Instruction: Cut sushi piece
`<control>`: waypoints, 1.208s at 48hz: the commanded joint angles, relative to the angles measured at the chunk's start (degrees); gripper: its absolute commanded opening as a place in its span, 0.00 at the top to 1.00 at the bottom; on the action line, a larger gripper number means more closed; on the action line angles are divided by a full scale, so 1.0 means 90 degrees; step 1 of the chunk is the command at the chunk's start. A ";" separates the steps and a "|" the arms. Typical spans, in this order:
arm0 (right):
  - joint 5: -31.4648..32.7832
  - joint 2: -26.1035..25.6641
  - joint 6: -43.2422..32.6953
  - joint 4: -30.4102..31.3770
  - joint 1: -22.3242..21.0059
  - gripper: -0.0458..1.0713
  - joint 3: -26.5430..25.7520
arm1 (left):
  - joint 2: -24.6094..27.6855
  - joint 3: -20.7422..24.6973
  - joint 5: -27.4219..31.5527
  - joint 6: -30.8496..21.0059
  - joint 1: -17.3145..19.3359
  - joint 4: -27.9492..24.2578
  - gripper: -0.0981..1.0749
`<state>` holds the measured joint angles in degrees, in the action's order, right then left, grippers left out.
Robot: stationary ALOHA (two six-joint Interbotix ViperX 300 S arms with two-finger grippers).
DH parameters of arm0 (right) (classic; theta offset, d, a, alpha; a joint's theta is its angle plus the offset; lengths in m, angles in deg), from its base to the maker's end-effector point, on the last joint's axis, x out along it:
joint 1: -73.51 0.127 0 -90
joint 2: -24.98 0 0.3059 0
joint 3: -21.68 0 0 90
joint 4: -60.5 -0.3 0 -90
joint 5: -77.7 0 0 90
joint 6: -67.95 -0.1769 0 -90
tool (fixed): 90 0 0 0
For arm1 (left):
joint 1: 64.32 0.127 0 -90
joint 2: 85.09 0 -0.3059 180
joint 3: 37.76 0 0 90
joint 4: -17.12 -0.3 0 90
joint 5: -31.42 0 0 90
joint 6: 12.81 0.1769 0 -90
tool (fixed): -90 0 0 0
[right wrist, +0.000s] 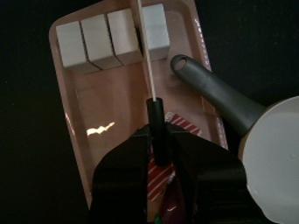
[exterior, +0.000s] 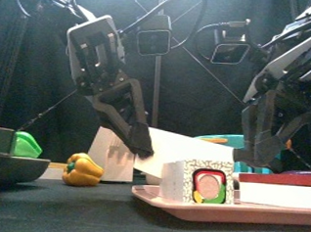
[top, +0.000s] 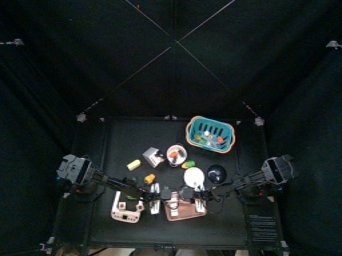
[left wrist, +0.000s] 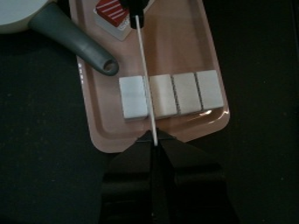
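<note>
The sushi [left wrist: 173, 94] sits in a row at one end of the tray [left wrist: 100, 114], and the knife [left wrist: 145, 79] lies across it close to a seam. The left gripper [left wrist: 152, 153] straddles the blade tip and the right gripper [right wrist: 152, 144] straddles the handle end. I can't tell whether either pair of jaws is actually pinching.

If either grip is loose, I'd expect the blade to twist or slide into the seam, or the row to skid on the tray. The pan handle [left wrist: 76, 44] lies just beside the blade and crowds it. A yellow pepper [exterior: 81, 169] sits apart on the counter.
</note>
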<state>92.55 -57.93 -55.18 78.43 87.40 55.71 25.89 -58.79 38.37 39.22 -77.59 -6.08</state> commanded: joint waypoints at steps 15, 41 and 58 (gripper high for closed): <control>-0.0039 -0.0088 -0.0020 -0.0020 -0.0039 0.51 -0.0215 | 0.0020 -0.0137 -0.0527 0.0020 0.0029 -0.0059 0.65; -0.0039 0.0068 -0.0029 -0.0039 -0.0049 0.51 -0.0244 | 0.0303 -0.0225 -0.0674 0.0020 0.0020 -0.0068 0.65; 0.0020 0.0098 -0.0029 -0.0107 -0.0186 0.51 -0.0195 | 0.0361 -0.0439 -0.0986 0.0020 0.0029 0.0049 0.66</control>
<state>92.72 -56.52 -55.36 77.81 87.05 54.92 28.88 -62.92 29.75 39.22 -77.24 -5.73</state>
